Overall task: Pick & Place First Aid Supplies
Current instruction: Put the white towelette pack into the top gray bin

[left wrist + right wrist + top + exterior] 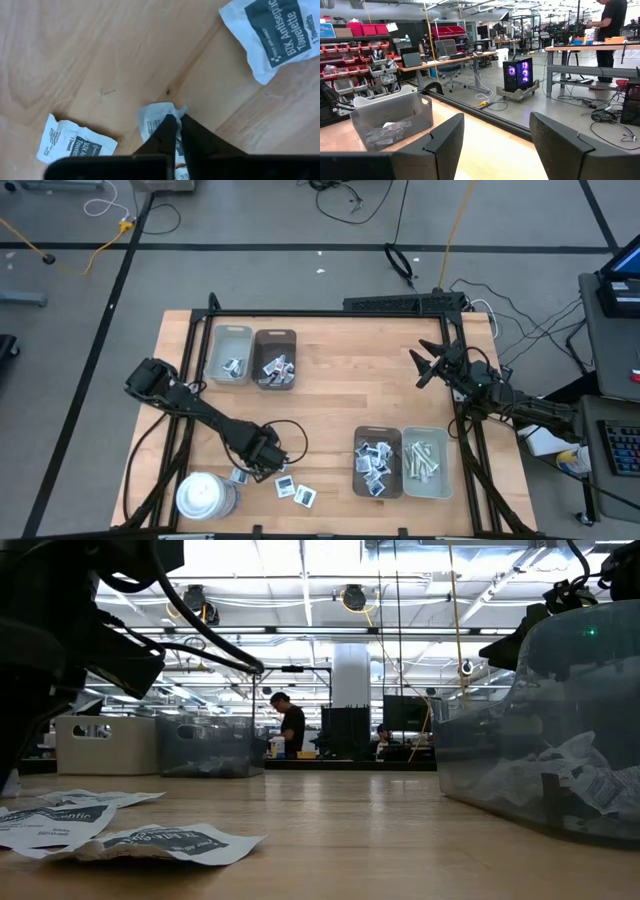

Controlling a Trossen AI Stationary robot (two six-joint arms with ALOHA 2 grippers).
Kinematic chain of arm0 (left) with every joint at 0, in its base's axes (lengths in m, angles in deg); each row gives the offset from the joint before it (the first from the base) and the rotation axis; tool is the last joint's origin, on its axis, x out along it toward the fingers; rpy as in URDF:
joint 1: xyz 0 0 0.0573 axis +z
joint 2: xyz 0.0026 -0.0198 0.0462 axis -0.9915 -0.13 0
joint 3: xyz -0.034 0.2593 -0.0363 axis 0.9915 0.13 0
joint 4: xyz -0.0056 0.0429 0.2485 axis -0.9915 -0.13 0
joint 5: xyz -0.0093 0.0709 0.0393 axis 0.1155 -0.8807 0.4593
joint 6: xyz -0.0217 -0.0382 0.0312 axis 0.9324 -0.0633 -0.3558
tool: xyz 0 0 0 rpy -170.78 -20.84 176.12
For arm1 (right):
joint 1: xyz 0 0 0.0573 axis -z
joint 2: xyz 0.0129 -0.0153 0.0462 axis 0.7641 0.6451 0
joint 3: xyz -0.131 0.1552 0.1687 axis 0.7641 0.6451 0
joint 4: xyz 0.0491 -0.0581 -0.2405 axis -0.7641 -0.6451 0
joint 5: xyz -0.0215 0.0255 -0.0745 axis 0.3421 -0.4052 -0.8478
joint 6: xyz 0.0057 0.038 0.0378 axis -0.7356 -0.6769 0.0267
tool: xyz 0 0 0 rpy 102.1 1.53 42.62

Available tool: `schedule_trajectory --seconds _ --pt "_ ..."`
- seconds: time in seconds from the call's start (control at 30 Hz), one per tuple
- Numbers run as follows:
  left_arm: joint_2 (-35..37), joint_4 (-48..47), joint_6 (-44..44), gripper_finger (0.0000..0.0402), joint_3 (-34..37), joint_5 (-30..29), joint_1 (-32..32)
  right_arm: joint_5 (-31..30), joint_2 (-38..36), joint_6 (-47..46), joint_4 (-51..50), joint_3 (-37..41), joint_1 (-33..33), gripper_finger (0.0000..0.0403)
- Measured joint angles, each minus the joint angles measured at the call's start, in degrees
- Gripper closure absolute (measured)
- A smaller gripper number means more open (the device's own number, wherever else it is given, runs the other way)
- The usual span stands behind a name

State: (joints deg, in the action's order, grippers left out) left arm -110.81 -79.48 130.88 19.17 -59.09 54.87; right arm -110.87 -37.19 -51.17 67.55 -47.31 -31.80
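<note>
- Pinching is in progress at the near-left corner of the pale wooden table (330, 380): the left gripper (268, 455) stands over a cluster of loose packets, and its two dark fingers (167, 131) are pressed almost together on the edge of a small flat square white packet with dark-blue print (155, 117).
- The held packet lies directly under and ahead of the fingertips, flat on the wood; only its far edge shows past them, so its long axis cannot be judged.
- Two more white towelette packets lie apart from the pinch in the left wrist view, one (75, 145) nearby and one (272, 32) farther off; neither touches the fingers.
- A large white round cylinder (205, 496) stands just beside the left gripper, near the table's front edge.
- The right gripper (432, 363) hangs well apart on the table's far-right side, its fingers (440, 142) partly open and holding nothing; the left arm is clearly the nearer one.
- Judgement: the coming move is a straight lift, then a carry rightward to the brown tray of packets (378, 463), or across to the far brown tray (275, 360). With so little of the packet between the fingertips, it may slip out.
</note>
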Motion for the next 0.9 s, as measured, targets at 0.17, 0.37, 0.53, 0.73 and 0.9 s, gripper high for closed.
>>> schedule_trajectory --seconds 0.17,0.37,0.53,0.73,0.9 --pt "0.0 0.1 -1.0 0.0391 0.0 0.3 0.3 0.0 0.0 0.0 0.0 0.0 0.0 0.0181" --pt "4.0 -0.5 -4.2 0.0394 -0.2 1.7 2.2 0.0 0.0 0.0 0.0 0.0 0.0 0.0183" --pt "10.2 -1.4 -5.6 0.0397 -0.3 1.5 5.0 0.0 0.0 0.0 0.0 0.0 0.0 0.0181" --pt "17.9 -3.1 -7.1 0.0398 -0.3 1.7 9.5 0.0 0.0 0.0 0.0 0.0 0.0 0.0181" --pt "22.8 -8.4 -8.1 0.0397 -0.4 1.3 14.1 0.0 0.0 0.0 0.0 0.0 0.0 0.0181"
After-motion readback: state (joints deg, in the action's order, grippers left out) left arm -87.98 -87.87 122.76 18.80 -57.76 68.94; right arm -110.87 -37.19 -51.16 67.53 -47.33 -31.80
